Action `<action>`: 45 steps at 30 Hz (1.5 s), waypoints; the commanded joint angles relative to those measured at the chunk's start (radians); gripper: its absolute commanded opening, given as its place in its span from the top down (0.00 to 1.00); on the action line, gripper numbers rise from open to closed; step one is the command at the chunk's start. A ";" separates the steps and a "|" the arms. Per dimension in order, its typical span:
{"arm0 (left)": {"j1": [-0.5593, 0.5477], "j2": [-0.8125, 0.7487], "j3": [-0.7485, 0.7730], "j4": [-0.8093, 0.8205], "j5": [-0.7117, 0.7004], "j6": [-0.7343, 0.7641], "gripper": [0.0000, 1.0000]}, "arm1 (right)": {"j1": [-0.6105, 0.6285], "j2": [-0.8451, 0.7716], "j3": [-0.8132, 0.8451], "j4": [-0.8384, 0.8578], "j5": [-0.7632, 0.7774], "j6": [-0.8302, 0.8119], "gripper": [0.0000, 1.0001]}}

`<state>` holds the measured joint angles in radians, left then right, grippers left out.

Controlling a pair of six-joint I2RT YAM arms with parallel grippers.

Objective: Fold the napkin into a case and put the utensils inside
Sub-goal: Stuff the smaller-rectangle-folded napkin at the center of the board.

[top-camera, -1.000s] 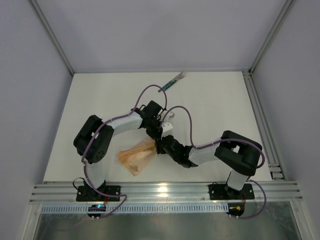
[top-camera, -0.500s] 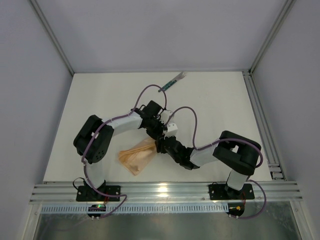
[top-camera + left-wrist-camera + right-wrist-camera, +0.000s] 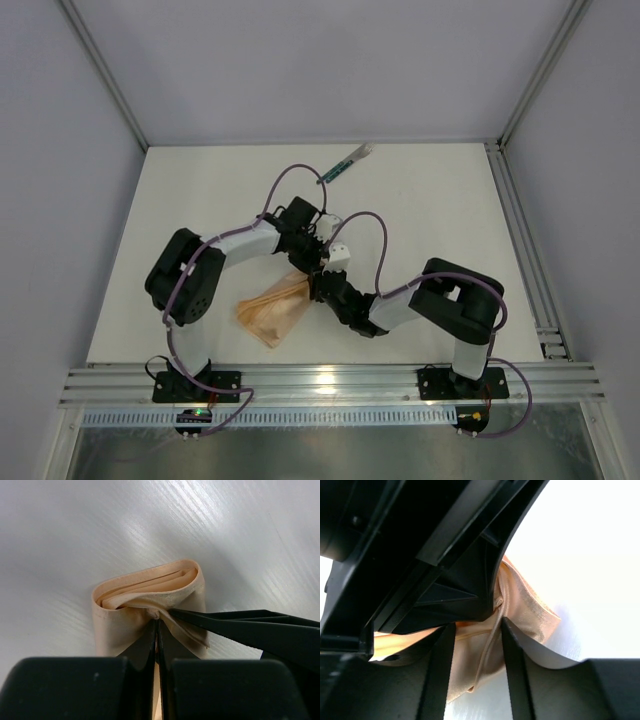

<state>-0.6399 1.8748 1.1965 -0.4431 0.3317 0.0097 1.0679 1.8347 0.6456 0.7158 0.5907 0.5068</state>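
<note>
Peach-tan cloth, the napkin [image 3: 272, 314], lies folded into a narrow layered strip on the white counter [image 3: 430, 200], near the front edge and left of centre. Its far right end rises off the surface where both arms meet over it.

The left pincer [image 3: 156, 622] is fully closed, pinching the top layer of that end into a small puckered peak. Seen from the left wrist, the fold's open mouth faces away, with several stacked layers showing inside a rounded loop.

The right pincer [image 3: 476, 630] comes in from the right, just beside the left one, and is partly open. Its two fingers [image 3: 440, 670] stand apart with a ridge of cloth running up between them. The ridge is narrower than the gap, so no firm hold shows. One of these fingers lies along the right side of the fold in the left wrist view.

One utensil [image 3: 347, 163], with a dark green handle and a pale end, rests tilted at the far edge of the counter, well apart from the napkin.
</note>
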 commanded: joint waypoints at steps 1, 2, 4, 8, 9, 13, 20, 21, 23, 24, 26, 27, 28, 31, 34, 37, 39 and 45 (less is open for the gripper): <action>-0.053 0.006 -0.005 -0.039 0.076 -0.024 1.00 | -0.013 0.057 0.006 -0.087 0.011 0.018 0.57; -0.053 0.003 -0.003 -0.042 0.072 -0.020 1.00 | -0.013 0.052 0.003 -0.104 0.008 0.018 0.58; -0.053 0.001 0.005 -0.052 0.064 -0.013 1.00 | -0.013 0.049 0.008 -0.136 0.003 0.019 0.58; -0.052 -0.006 0.015 -0.065 0.030 0.015 0.98 | -0.013 0.054 0.031 -0.222 -0.008 0.016 0.58; -0.050 -0.014 0.017 -0.063 0.018 0.019 0.98 | -0.013 0.054 0.031 -0.226 -0.009 0.019 0.58; -0.052 -0.038 0.032 -0.072 -0.005 0.029 0.79 | -0.013 0.057 0.029 -0.239 -0.032 0.033 0.58; -0.044 -0.077 0.069 -0.089 -0.037 0.052 0.71 | -0.013 0.063 0.006 -0.233 -0.049 0.038 0.59; -0.041 -0.078 0.072 -0.092 -0.039 0.052 0.70 | -0.013 0.063 0.003 -0.230 -0.051 0.039 0.58; -0.034 -0.094 0.080 -0.103 -0.045 0.052 0.69 | -0.013 0.061 -0.003 -0.222 -0.054 0.041 0.58; -0.030 -0.100 0.083 -0.105 -0.046 0.055 0.69 | -0.014 0.063 -0.003 -0.222 -0.057 0.038 0.58; -0.023 -0.121 0.081 -0.108 -0.068 0.062 0.68 | -0.016 0.069 -0.003 -0.217 -0.061 0.039 0.58; -0.020 -0.124 0.080 -0.108 -0.078 0.070 0.66 | -0.017 0.070 -0.003 -0.214 -0.065 0.036 0.58; -0.015 -0.128 0.075 -0.108 -0.083 0.072 0.65 | -0.017 0.070 -0.001 -0.213 -0.072 0.039 0.58; 0.011 -0.141 0.064 -0.118 -0.115 0.091 0.60 | -0.020 0.074 -0.004 -0.205 -0.080 0.039 0.59; 0.035 -0.169 0.049 -0.120 -0.163 0.120 0.58 | -0.026 0.078 -0.004 -0.196 -0.091 0.044 0.58; 0.069 -0.215 0.019 -0.102 -0.218 0.145 0.55 | -0.026 0.089 -0.006 -0.190 -0.101 0.048 0.58; 0.114 -0.229 0.008 -0.094 -0.230 0.162 0.54 | -0.026 0.095 -0.004 -0.188 -0.109 0.052 0.58; 0.259 -0.209 -0.052 -0.069 -0.201 0.168 0.52 | -0.028 0.092 -0.004 -0.182 -0.114 0.052 0.58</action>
<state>-0.4320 1.6741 1.1835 -0.5304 0.1390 0.1528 1.0409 1.8591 0.6785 0.7109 0.5362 0.5301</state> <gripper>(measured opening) 0.469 0.419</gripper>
